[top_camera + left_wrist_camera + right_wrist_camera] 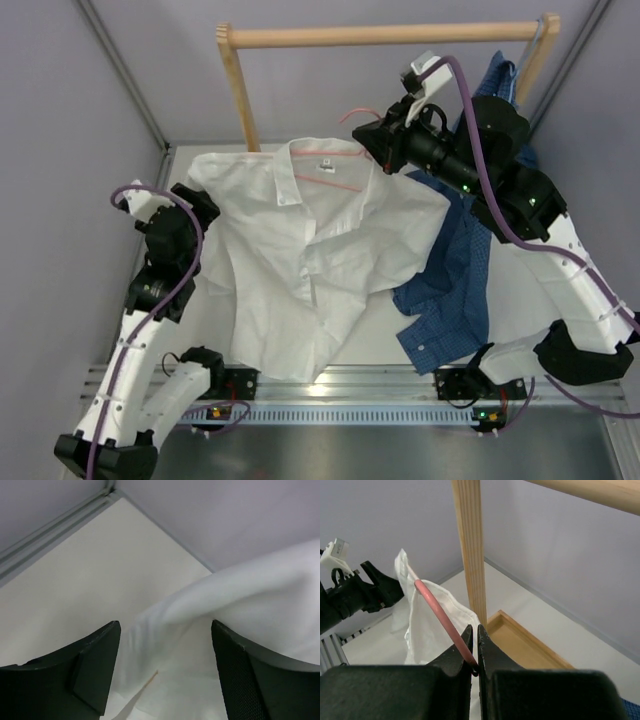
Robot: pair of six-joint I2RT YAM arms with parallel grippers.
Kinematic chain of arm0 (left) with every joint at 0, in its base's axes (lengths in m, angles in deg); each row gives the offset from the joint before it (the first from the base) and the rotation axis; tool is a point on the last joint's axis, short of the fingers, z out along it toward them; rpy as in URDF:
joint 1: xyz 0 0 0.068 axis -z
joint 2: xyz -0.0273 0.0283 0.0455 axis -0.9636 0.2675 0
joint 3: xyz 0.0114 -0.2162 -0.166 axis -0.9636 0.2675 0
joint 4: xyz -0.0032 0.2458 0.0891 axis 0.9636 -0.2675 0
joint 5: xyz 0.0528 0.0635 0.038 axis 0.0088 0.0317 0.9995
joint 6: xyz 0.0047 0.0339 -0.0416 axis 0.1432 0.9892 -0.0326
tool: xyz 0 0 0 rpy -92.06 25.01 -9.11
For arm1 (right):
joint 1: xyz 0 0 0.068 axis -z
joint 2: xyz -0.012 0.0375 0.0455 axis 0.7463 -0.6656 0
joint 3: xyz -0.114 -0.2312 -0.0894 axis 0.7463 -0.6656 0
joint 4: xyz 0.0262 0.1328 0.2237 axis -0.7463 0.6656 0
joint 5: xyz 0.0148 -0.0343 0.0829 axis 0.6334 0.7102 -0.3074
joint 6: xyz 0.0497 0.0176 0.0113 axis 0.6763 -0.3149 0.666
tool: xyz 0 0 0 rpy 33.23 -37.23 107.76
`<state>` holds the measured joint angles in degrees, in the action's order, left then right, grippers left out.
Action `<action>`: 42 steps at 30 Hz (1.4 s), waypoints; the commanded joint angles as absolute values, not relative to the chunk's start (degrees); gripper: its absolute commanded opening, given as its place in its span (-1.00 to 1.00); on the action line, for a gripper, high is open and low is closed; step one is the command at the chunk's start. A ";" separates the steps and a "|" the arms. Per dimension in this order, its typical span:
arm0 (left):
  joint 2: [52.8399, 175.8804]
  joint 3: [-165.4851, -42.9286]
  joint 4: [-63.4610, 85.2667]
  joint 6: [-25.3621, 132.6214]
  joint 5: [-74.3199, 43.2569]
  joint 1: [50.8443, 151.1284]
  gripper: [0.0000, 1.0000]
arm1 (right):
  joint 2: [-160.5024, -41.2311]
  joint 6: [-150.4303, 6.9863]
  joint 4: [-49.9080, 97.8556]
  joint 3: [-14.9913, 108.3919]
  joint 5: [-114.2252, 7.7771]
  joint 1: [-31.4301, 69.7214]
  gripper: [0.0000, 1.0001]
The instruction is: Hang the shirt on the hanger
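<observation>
Two claws: my right claw [474,631] clenches the hanger [439,614] well away from the wooden post [469,545]. My left claw [166,628] gapes, released, at the shirt [260,595], well apart from that post.

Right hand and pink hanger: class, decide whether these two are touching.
Touching. The right wrist view shows the right hand shut around the pink hanger, whose wire is pinched there with no gap visible.

White table [365,345], wooden rack [240,95] at back, white shirt [300,240], blue checked shirt [450,290] draped across
</observation>
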<state>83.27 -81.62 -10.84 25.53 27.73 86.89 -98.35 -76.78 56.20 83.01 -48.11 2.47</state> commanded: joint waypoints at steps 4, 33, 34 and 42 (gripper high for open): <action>80.09 -89.95 -1.84 39.63 1.99 86.53 0.06 | -95.90 -77.83 53.62 82.26 -49.10 3.36 -1.00; 105.83 -109.82 -14.93 43.76 10.05 117.46 -0.43 | -94.58 -76.87 48.16 72.14 -45.85 3.27 -1.00; 106.71 -109.91 -15.02 43.85 9.87 117.47 -0.56 | -94.75 -76.78 48.08 72.23 -45.76 3.36 -1.00; 107.07 -111.05 -13.44 46.58 3.55 118.96 -1.00 | -97.39 -76.52 47.81 72.32 -46.20 3.27 -1.00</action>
